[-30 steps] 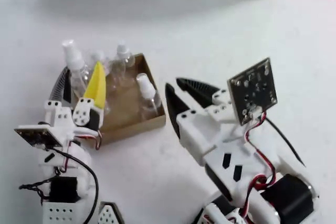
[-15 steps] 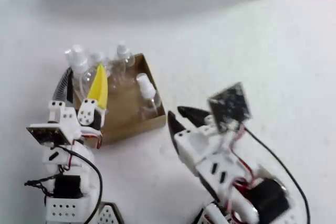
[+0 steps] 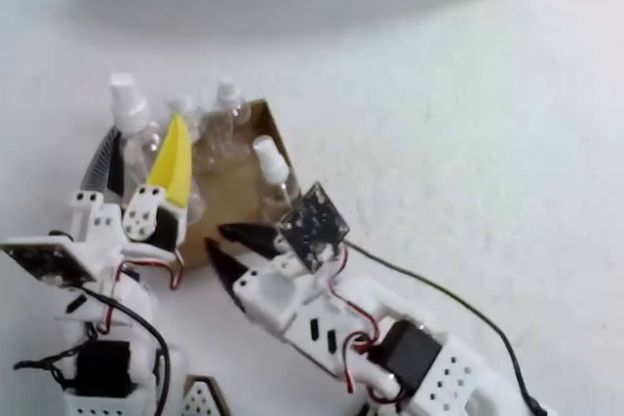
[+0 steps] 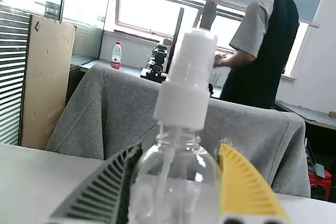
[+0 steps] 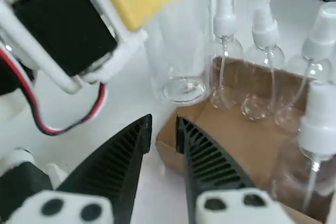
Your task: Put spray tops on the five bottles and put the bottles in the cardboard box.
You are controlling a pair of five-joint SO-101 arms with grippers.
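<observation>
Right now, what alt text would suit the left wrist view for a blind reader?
A clear spray bottle with a white spray top, held upright between the left gripper's grey and yellow jaws. Behind it are a grey seat back and bright windows.

White arms (red-black cables), left gripper yellow-grey, right gripper black.

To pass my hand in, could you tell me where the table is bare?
The table is bare right of the cardboard box, out to its edge, and in the strip behind the box. The near left is crowded: the left arm's fingers hold a bottle by the box, the right arm's fingers sit at its front wall.
</observation>
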